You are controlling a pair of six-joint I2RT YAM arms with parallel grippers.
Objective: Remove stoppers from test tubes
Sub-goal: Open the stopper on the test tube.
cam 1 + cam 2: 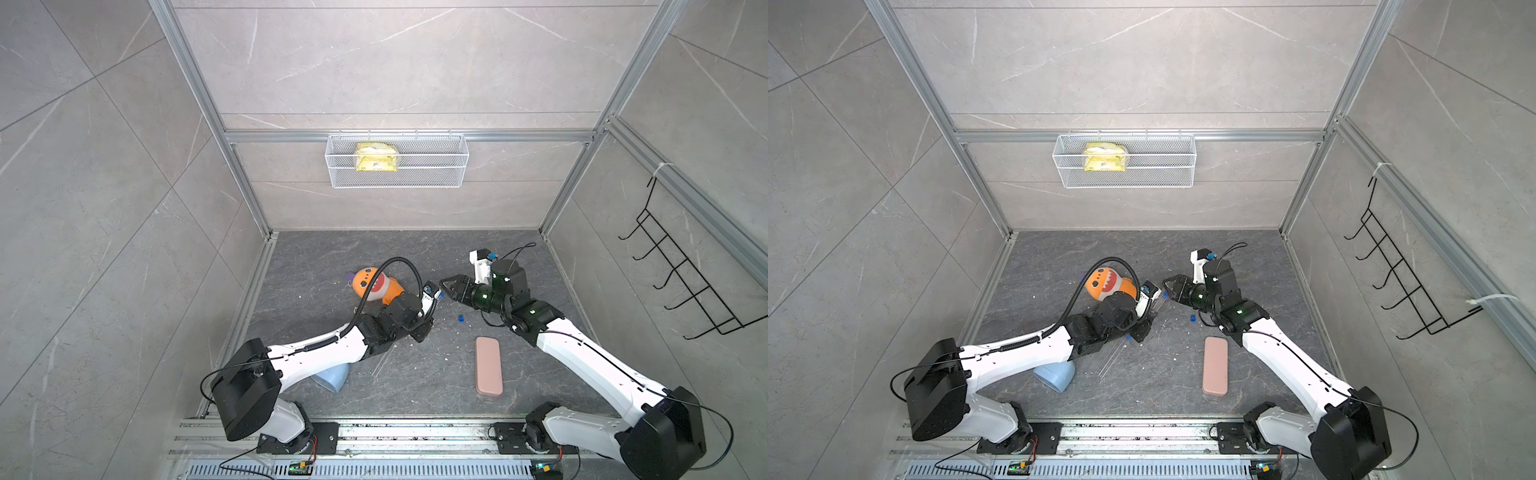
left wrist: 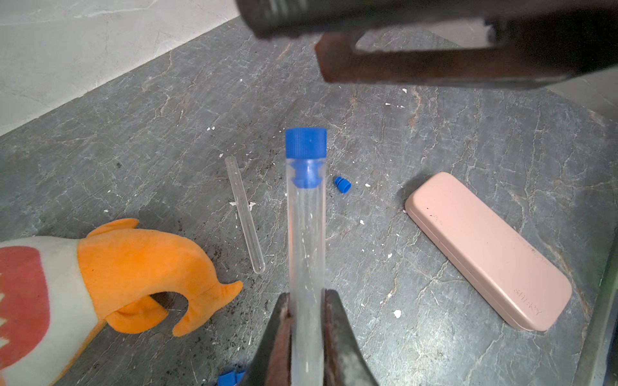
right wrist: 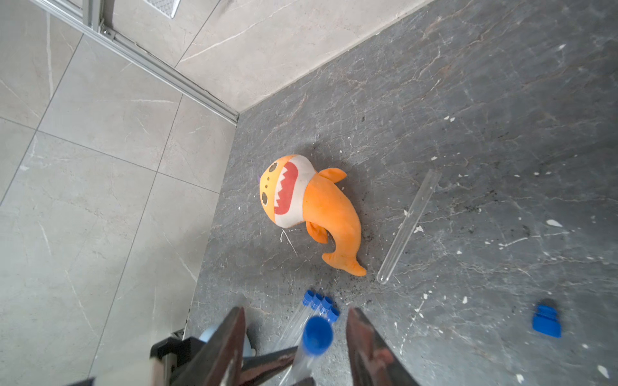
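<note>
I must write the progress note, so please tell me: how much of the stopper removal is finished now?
Done: one open tube lies on the table, a loose stopper near it. In hand: the left hand grips a stoppered tube; the right hand is open near its stopper, not gripping. Left: several stoppered tubes on the table.

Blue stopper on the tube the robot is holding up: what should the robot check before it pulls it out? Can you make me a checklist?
1. Held test tube clamped in the left end effector: ok.
2. Blue stopper seated in the tube's mouth, sticking out enough to grab: ok.
3. Right end effector open wider than the stopper: ok.
4. Right end effector lined up with the stopper in the right wrist view: ok.
5. Far enough forward to close on the stopper: cannot tell.
6. Loose stopper and empty test tube lying on the table, apart from the held tube: ok.
</note>
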